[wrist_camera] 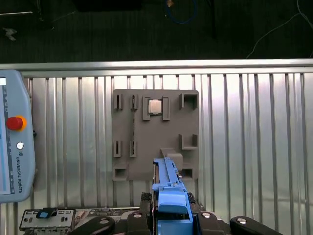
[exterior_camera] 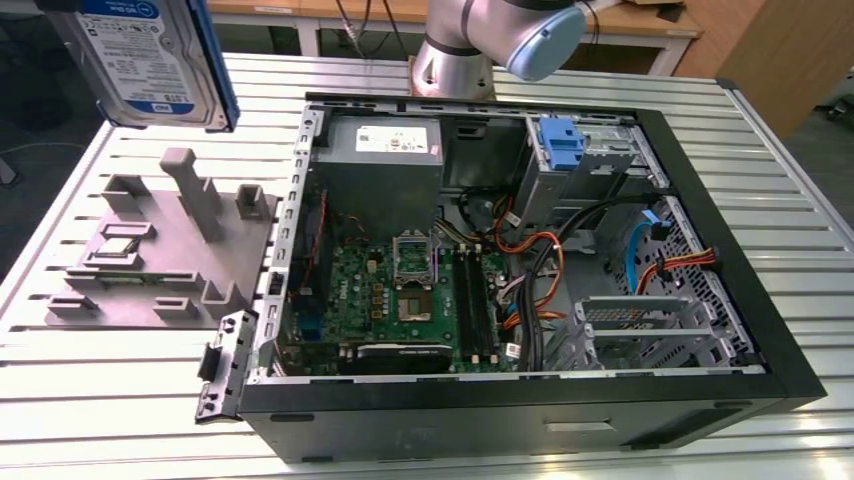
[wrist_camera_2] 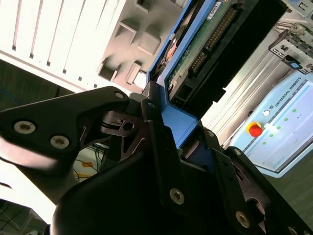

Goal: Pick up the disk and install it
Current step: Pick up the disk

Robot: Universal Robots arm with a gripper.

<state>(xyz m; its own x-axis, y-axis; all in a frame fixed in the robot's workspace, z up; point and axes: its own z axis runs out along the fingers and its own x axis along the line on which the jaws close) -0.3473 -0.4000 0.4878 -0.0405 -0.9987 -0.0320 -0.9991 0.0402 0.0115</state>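
One tool, jaws closed hard on the disk. In the second wrist view the tool [wrist_camera_2: 168,125] pinches the blue carrier end of the disk [wrist_camera_2: 210,39], whose circuit-board side faces that camera. In the first wrist view the disk is edge-on, with the blue carrier between the black fingers [wrist_camera: 142,215].

Under it is the grey fixture plate [wrist_camera: 155,134], lying flat on the slatted worktop [wrist_camera: 244,147]. The disk is lifted well clear of the plate. A small square chip [wrist_camera: 155,106] sits in one of the plate's pockets. A teach pendant [wrist_camera: 14,147] also lies on the worktop, apart from the plate.

In the exterior view the disk is at 10 o'clock in the frame, label toward the camera, roughly upright with a slight tilt. It hangs high over the fixture plate, which sits at 9 o'clock from the open PC case [exterior_camera: 747,330], just beside it.

Inside the case:
- motherboard [exterior_camera: 387,290] around 7 o'clock
- power supply [exterior_camera: 380,150] at 11 o'clock
- bare blue bracket [exterior_camera: 561,145] in the bay at 1 o'clock
- metal drive cage [exterior_camera: 647,325] at 4 o'clock

The arm [exterior_camera: 494,40] rises at 12 o'clock, behind the case.
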